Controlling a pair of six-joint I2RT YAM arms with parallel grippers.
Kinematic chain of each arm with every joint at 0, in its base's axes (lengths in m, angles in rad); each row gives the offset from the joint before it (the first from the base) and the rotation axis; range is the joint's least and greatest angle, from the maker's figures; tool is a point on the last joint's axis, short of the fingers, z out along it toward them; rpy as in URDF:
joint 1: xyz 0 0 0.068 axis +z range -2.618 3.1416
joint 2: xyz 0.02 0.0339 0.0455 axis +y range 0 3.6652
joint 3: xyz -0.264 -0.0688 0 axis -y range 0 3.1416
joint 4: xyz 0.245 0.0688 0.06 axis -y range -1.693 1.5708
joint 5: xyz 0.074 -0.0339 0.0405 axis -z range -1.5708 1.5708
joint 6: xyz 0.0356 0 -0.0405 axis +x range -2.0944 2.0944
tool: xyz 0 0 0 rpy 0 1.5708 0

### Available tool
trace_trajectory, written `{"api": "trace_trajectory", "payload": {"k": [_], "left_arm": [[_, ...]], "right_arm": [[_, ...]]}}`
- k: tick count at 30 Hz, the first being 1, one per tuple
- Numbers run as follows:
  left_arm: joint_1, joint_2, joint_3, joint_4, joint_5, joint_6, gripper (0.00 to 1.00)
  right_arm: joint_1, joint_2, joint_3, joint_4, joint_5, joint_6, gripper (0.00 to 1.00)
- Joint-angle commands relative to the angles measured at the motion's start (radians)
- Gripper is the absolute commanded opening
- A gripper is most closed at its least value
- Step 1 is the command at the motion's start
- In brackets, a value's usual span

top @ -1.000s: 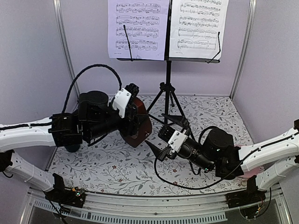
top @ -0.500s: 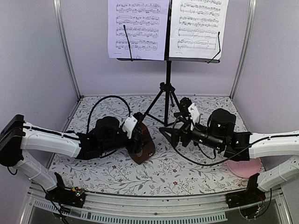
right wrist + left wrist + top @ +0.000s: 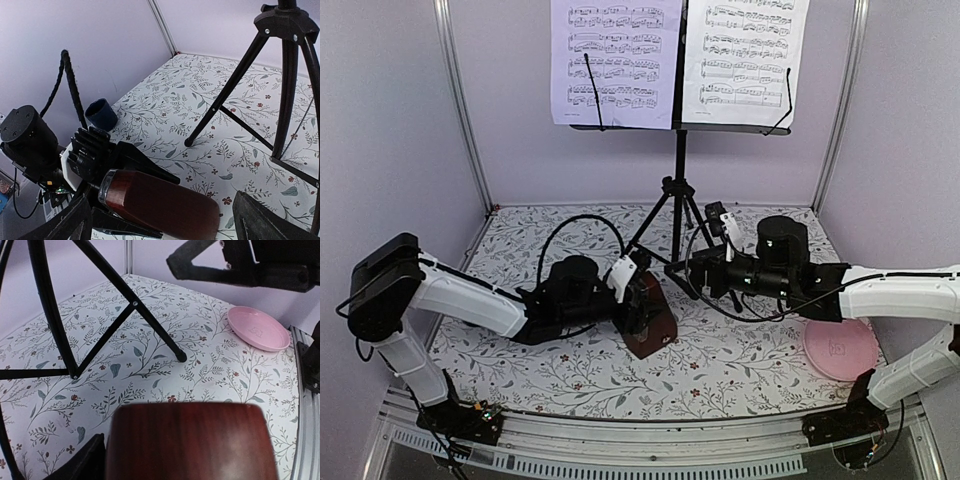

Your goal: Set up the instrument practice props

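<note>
The black tripod music stand [image 3: 678, 170] stands at the back centre with two sheets of printed music, one on the left [image 3: 615, 60] and one on the right [image 3: 745, 60], on its desk. My left gripper [image 3: 638, 300] is shut on the dark-red wooden metronome [image 3: 655, 325], holding its narrow top; it is tilted, with its wide base low over the table in front of the tripod. The metronome fills the bottom of the left wrist view [image 3: 190, 440] and shows in the right wrist view [image 3: 160, 202]. My right gripper [image 3: 682, 275] is open and empty beside a tripod leg, facing the metronome.
A pink plate [image 3: 840, 348] lies at the right front, also in the left wrist view [image 3: 258, 328]. A dark blue mug [image 3: 101, 114] stands by the left wall. Tripod legs [image 3: 155, 327] spread over the floral table behind the metronome. Walls close in three sides.
My left arm has swung right and lowered with the metronome to just in front of the tripod. My right gripper has moved down and toward the tripod, uncovering the pink plate.
</note>
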Motion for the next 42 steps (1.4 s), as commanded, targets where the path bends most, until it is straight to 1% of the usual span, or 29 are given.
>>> {"api": "trace_trajectory", "payload": {"k": [1, 2, 4, 5, 12, 15, 19, 28, 35, 42], "left_arm": [[0.014, -0.019, 0.046, 0.078, 0.036, -0.011, 0.71], [0.014, -0.026, 0.046, 0.067, 0.043, -0.009, 0.77], [0.014, -0.047, 0.036, 0.047, 0.051, -0.005, 0.96], [0.013, -0.06, 0.026, 0.043, 0.055, -0.002, 0.99], [0.031, -0.188, -0.067, 0.034, 0.085, 0.032, 0.99], [0.05, -0.214, -0.096, 0.034, 0.127, 0.043, 0.94], [0.064, -0.203, -0.102, 0.036, 0.157, 0.054, 0.85], [0.076, -0.165, -0.078, 0.054, 0.161, 0.054, 0.68], [0.086, -0.146, -0.077, 0.072, 0.165, 0.04, 0.61], [0.092, -0.157, -0.098, 0.106, 0.167, 0.034, 0.44]], "right_arm": [[-0.015, 0.038, 0.056, -0.038, -0.063, 0.044, 0.99], [-0.016, 0.046, 0.064, -0.041, -0.063, 0.046, 0.99], [-0.019, 0.065, 0.083, -0.055, -0.062, 0.059, 0.99], [-0.018, 0.077, 0.091, -0.065, -0.062, 0.062, 0.99], [-0.02, 0.143, 0.146, -0.112, -0.086, 0.089, 0.99], [-0.021, 0.17, 0.169, -0.136, -0.066, 0.109, 0.99], [-0.022, 0.205, 0.196, -0.151, -0.056, 0.145, 1.0], [-0.037, 0.246, 0.217, -0.174, -0.085, 0.204, 0.98], [-0.04, 0.254, 0.198, -0.178, -0.12, 0.225, 0.96], [-0.042, 0.273, 0.182, -0.192, -0.114, 0.229, 0.95]]}}
